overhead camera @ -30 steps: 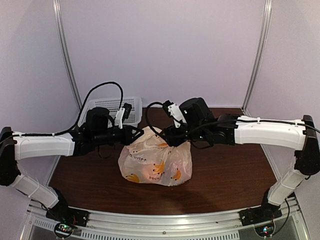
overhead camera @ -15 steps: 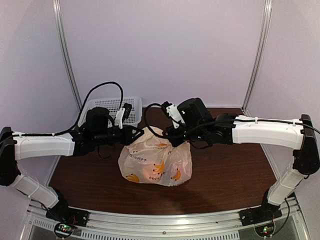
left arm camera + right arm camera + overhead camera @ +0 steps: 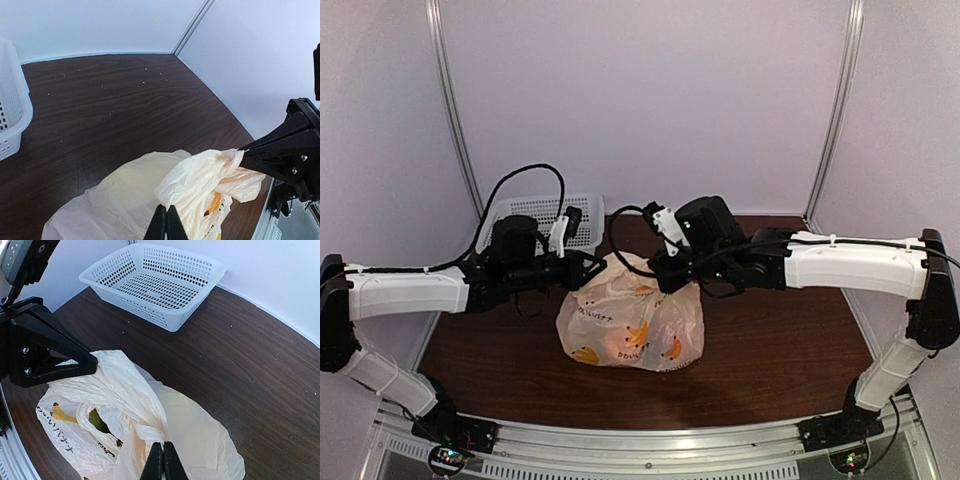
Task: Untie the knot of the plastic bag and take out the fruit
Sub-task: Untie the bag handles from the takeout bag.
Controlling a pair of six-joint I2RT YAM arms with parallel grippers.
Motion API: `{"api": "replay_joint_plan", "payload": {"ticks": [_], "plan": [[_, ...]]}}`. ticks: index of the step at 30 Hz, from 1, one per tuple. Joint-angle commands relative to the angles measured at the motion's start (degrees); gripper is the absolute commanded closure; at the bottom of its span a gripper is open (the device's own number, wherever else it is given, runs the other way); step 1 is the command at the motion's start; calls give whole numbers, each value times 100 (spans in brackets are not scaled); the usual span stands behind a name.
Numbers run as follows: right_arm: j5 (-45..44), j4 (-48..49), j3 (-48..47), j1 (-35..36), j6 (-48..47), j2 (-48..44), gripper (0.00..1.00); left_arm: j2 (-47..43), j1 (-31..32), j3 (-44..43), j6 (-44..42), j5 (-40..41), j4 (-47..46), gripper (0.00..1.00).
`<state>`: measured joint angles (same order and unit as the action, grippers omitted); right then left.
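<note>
1. The thin, crinkly, translucent cream-peach plastic bag [image 3: 632, 325], printed with small yellow bananas and dark lettering, sits slumped near the middle of the dark brown wooden table [image 3: 780, 340], between the two arms.
2. Its upper film is bunched into a creased neck drawn up above the rounded body (the knot itself cannot be made out among the folds).
3. The black left gripper [image 3: 592, 268] reaches in from the left. Its fingers [image 3: 160, 227] are pressed together, with a fold of the bag's film pinched between them.
4. The black right gripper [image 3: 665, 278] comes in from the right. Its fingers [image 3: 156, 462] are clamped tight on another fold of the same neck, near the left one's hold.
5. The film between the two holds is pulled into a wrinkled band, pale and glossy where light catches it.
6. The fruit [image 3: 98, 421] shows only dimly through the film: a dark green patch in the right wrist view and a warm orange glow low in the bag from above.
7. A white perforated plastic basket [image 3: 545, 215] stands at the table's far left, apart from the bag.
</note>
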<state>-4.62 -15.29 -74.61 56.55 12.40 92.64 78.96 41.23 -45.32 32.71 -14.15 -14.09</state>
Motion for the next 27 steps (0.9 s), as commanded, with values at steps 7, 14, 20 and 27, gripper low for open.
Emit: {"api": "replay_joint_plan", "payload": {"ticks": [7,14,20,27], "plan": [[-522,245,360,13,177,-437,100,-258,-64,197,318,713,44,100],[-807,288,607,-36,347,-668,100,-406,-165,351,543,913,54,100],[-790,323,887,-171,459,-855,100,-547,-230,540,686,1011,60,100],[-743,443,1142,-304,649,-941,100,-572,-239,678,752,993,21,100]]}}
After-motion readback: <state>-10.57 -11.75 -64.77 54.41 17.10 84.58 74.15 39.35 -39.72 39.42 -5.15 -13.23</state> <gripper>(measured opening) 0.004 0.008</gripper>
